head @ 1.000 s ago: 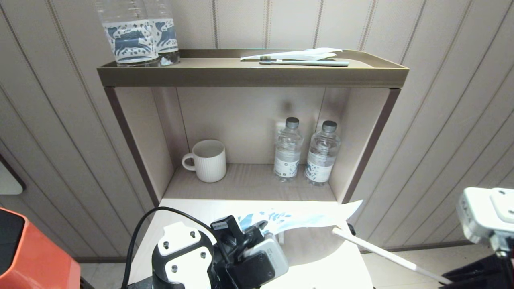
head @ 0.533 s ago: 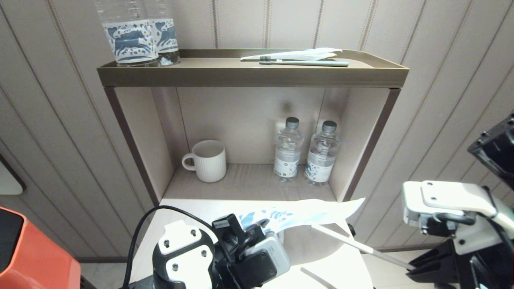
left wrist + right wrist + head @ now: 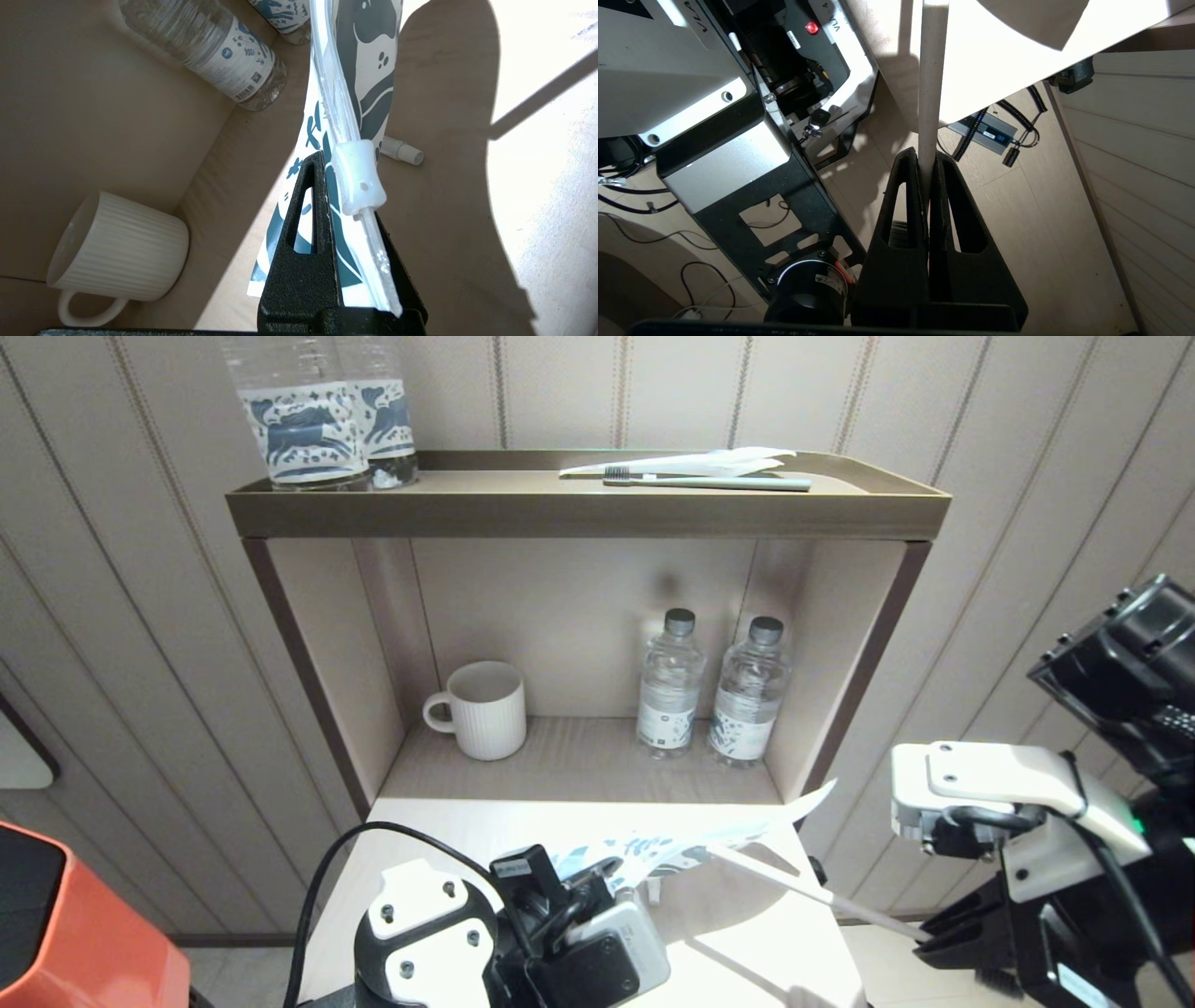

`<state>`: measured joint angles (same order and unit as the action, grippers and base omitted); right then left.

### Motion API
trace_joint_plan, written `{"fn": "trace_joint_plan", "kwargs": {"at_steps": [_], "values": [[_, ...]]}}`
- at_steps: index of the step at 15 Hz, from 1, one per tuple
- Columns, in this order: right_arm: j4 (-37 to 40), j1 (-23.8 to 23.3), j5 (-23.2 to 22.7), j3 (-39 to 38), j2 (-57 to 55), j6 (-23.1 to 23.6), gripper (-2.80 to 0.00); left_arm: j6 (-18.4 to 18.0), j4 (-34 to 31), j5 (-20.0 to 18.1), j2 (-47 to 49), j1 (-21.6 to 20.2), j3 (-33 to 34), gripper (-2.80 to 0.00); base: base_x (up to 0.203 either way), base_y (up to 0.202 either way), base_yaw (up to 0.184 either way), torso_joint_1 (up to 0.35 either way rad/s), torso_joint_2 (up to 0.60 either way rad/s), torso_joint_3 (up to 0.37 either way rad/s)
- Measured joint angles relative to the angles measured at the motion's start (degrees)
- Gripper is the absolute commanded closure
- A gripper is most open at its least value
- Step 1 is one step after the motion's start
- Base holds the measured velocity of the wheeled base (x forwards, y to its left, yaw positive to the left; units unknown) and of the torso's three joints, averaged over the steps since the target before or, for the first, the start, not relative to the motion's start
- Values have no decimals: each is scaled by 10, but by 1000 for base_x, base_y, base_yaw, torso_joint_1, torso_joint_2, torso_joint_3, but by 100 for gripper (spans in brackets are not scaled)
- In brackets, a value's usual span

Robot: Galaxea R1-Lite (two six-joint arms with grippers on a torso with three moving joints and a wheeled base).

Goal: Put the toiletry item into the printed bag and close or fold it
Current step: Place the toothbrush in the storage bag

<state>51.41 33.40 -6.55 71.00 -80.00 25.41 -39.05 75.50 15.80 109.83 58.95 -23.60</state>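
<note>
2 tools pinch: left tool (image 3: 348,261) the printed bag (image 3: 672,845), right tool (image 3: 930,182) the toothbrush (image 3: 803,887); the floppy mouth could buckle, deflecting its tip.

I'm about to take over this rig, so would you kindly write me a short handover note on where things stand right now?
Left gripper: shut on the printed bag, holding it above the white table with its far end pointing toward the right arm.
Right gripper: shut on the handle end of the white toothbrush, off the table's right edge.
Toothbrush: its head end has reached the bag's far end; how far it is inside cannot be told.
Done: both items picked up and lined up.
Left: push the toothbrush fully in, release it, then close or fold the bag.
</note>
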Motion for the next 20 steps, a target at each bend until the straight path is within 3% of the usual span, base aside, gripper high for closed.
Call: {"fn": "trace_joint_plan", "kwargs": {"at_steps": [13,20], "values": [[14,11,15,-14,3,0,0,-14,0,-1,-2,2,0,0,0,0,0,0,0,0],[19,27,32,27,-35,1,0,-33,63,-19,2,28,18,0,0,0,0,0,0,0]]}}
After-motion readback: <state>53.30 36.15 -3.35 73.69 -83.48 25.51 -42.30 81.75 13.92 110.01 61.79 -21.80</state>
